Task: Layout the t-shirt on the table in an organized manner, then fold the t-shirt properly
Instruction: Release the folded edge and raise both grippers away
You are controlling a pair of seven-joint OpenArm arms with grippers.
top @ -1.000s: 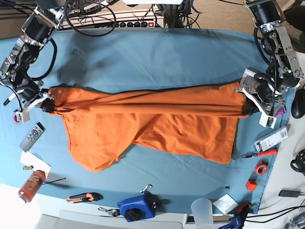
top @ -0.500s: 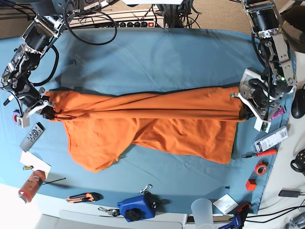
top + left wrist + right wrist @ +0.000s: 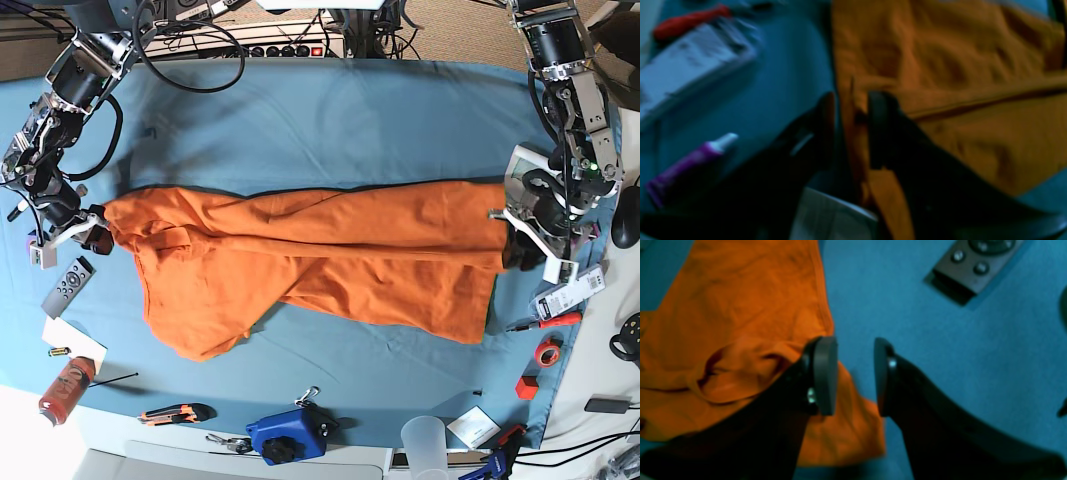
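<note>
The orange t-shirt [image 3: 330, 260] lies stretched sideways across the teal table [image 3: 330, 120], its upper edge bunched in long folds and a lower flap hanging towards the front left. At the shirt's right end, my left gripper [image 3: 520, 250] is open; in the left wrist view the shirt's edge [image 3: 957, 66] runs between the spread fingers of the left gripper [image 3: 853, 98]. At the shirt's left end, my right gripper [image 3: 90, 235] is open too. The right wrist view shows the right gripper [image 3: 853, 341] over bare cloth, with the shirt [image 3: 740, 306] beside and under one finger.
A grey remote [image 3: 68, 285] lies just in front of the right gripper. A purple tube [image 3: 686, 163], a white box [image 3: 568, 292] and a red-handled screwdriver [image 3: 548, 321] sit by the left gripper. A blue tool [image 3: 288, 437], a knife [image 3: 175, 413] and a cup [image 3: 425, 440] line the front edge.
Both grippers have opened and let go of the shirt's ends. The taut upper edge has slackened and settled onto the table.
</note>
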